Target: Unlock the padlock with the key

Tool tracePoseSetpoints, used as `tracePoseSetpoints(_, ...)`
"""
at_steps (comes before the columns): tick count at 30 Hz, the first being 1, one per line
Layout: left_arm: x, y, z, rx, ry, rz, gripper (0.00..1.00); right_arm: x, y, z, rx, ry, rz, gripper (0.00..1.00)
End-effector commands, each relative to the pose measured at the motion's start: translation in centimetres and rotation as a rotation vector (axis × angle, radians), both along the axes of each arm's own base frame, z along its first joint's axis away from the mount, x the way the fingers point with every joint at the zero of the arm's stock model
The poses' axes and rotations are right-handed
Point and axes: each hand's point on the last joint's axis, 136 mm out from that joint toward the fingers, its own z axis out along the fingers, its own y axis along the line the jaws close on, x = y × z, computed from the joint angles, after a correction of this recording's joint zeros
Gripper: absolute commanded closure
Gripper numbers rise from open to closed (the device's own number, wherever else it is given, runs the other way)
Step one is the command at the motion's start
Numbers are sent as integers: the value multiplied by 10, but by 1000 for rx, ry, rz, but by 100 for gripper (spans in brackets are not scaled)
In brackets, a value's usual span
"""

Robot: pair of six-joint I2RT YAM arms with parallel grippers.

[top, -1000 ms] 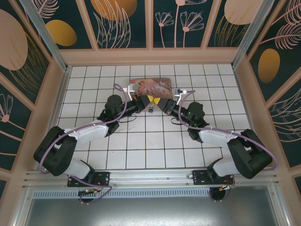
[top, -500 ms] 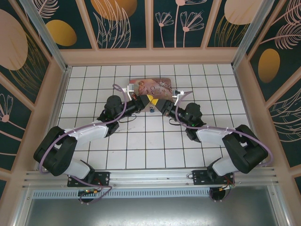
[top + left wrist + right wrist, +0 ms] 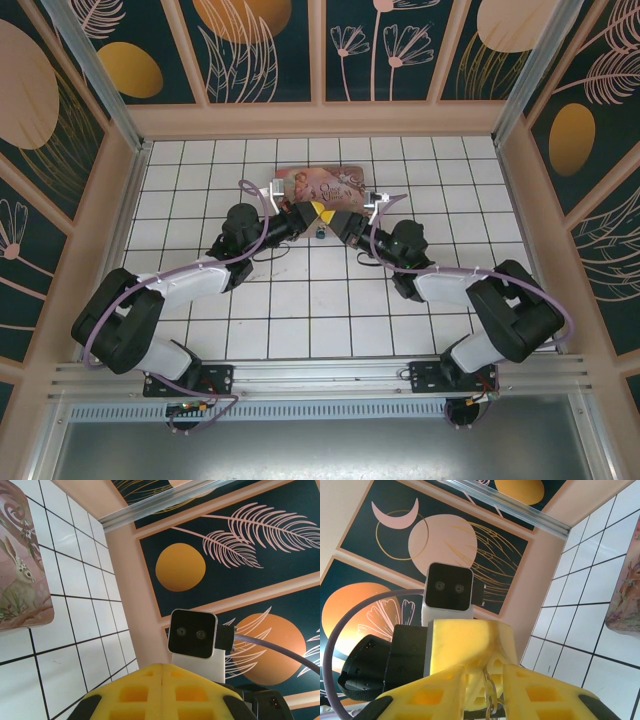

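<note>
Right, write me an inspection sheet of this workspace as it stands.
Surface: white tiled floor with a dark grid.
Job's things: small blue padlock just below where the grippers meet; key too small to tell; a thin silvery metal piece sits inside the right gripper.
Clutter: pink illustrated tin box lying flat behind the grippers.
Grippers: left gripper shut; right gripper's jaws apart; tips nearly meeting.
Cables: purple cable runs along each arm.
Surroundings: patterned wall panels; metal rail at the near edge.
</note>
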Motion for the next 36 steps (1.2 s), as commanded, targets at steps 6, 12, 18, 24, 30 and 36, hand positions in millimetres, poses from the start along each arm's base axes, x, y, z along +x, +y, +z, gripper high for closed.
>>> tracePoseSetpoints(6,0,4,13,-34,-41,17,100,-4,3,10,38,-34,14,81)
tracePoseSetpoints(12,-1,5,11,-33,-39,19,100,-3,0,10,37,-31,-2,82)
tracePoseSetpoints(18,-2,8,10,-31,-35,28,100,-2,-2,9,35,-27,-6,84)
tracePoseSetpoints(24,-2,8,11,-29,-40,31,100,-3,-2,9,35,-24,-4,100)
tracePoseSetpoints(30,-1,10,8,-18,-34,43,94,-2,-5,7,34,-18,-14,100)
tracePoseSetpoints(36,2,32,-12,152,-43,144,24,12,-26,-6,-10,29,-72,100)
